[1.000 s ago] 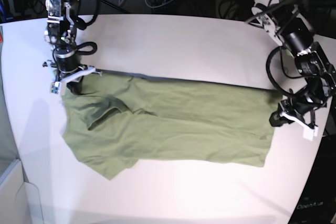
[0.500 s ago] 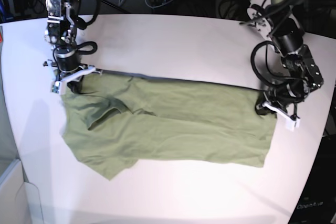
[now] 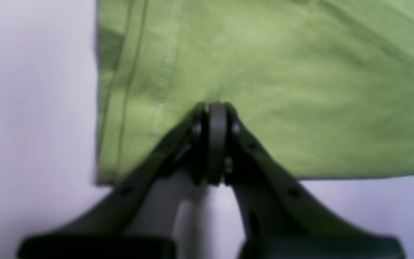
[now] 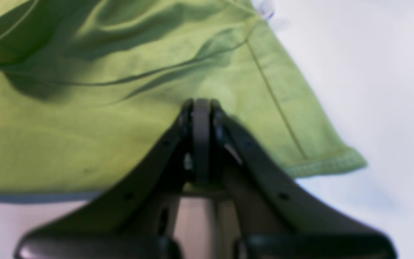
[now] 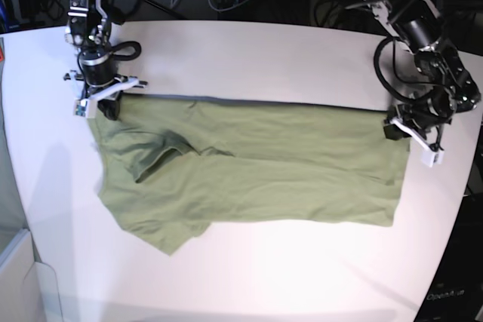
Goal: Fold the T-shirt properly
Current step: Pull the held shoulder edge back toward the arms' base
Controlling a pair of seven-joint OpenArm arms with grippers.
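In the base view, at the far left, the right gripper (image 5: 102, 105) points down at the white table (image 5: 249, 58) with its jaws pressed together on the upper corner of the T-shirt (image 5: 256, 164) — the sleeve end of the cloth. Its wrist view shows the same pinch: the dark fingers (image 4: 201, 118) meet with green fabric caught between them, a stitched sleeve hem running off to the right of the tips and soft folds lying just beyond them. From that gripper the olive-green T-shirt spreads rightward across the middle of the table, its far edge drawn into a nearly straight line between the two grippers, its near edge lying loose, with a rumpled sleeve and a pucker close below the right gripper. At the far right the left gripper (image 5: 398, 127) is likewise clamped on the opposite upper corner, at the hem end. In the left wrist view its fingers (image 3: 217, 118) are closed tight on the fabric, the double-stitched hem running just left of the tips and bare table on the near side of the cloth edge.
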